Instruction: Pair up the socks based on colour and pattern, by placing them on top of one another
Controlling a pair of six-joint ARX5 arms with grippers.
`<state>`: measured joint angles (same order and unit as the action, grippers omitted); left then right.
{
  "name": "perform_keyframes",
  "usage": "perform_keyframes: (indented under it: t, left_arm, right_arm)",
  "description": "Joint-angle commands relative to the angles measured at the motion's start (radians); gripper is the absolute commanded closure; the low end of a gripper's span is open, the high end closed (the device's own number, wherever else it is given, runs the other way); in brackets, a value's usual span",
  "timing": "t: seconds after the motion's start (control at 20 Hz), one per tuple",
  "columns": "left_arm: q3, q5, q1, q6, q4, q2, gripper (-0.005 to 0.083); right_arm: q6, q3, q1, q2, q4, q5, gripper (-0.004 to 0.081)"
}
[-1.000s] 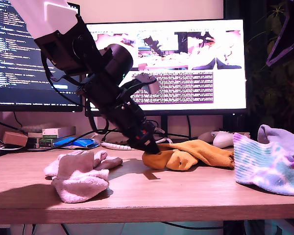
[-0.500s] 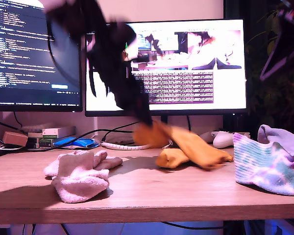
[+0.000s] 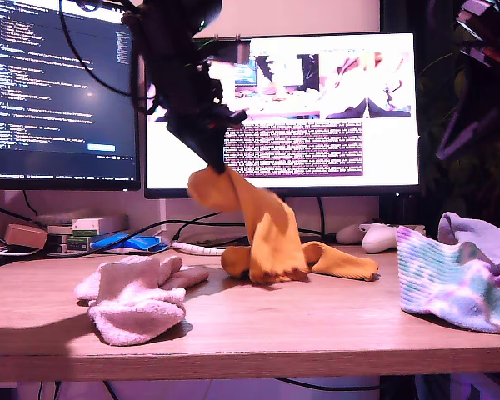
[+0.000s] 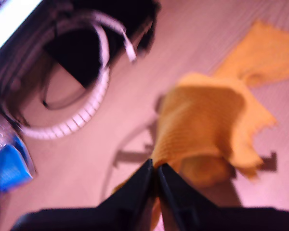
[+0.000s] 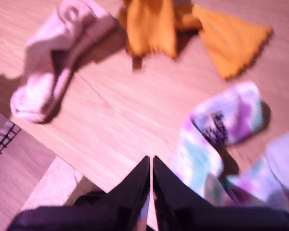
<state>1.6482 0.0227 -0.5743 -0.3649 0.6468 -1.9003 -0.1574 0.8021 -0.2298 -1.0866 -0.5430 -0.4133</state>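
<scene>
**Socks: one mustard sock lifted, pairing only begun**

A mustard-yellow sock [image 3: 262, 225] is held pinched at one end by my first gripper [image 4: 155, 169], its jaws closed on the fabric — the sock hangs down in front of the monitor [image 3: 317, 108], its lower end just touching or barely above the wooden desk [image 3: 317, 325]. Its partner, the second mustard sock [image 3: 337, 260], is seen lying flat on the desk just behind it, partly overlapped in the exterior view.

The fluffy pink socks [image 3: 137, 296] are heaped together towards the exterior view's left; whether they are neatly stacked cannot be told. The tie-dye sock [image 3: 450, 279] and a lavender sock [image 3: 475, 229] lie bunched at the exterior view's right.

My second gripper [image 5: 150, 179] is held high above the desk, jaws closed on nothing.

No pair looks finished — the mustard pair seems nearest.
</scene>
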Motion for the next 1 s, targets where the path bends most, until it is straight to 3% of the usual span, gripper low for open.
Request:
perform_keyframes:
  t: [0.0,0.55,0.75,0.95]
  left_arm:
    - [-0.005,-0.052,-0.017,0.006,0.043,0.025,0.0797]
    - [-0.006,-0.277,-0.168,-0.018,0.317,0.193,0.0797]
    - [-0.006,-0.285,-0.163,-0.032,0.345,0.138,0.0797]
    - [-0.006,-0.304,-0.124,-0.152,0.277,0.017,0.0797]
  right_arm:
    - [0.001,-0.016,-0.013,-0.003,0.015,-0.007,0.0782]
    - [0.001,-0.016,-0.025,-0.003,0.023,-0.007,0.0782]
    - [0.001,-0.016,-0.026,-0.003,0.023,-0.007,0.0782]
    - [0.016,-0.016,-0.026,-0.003,0.027,-0.008,0.0782]
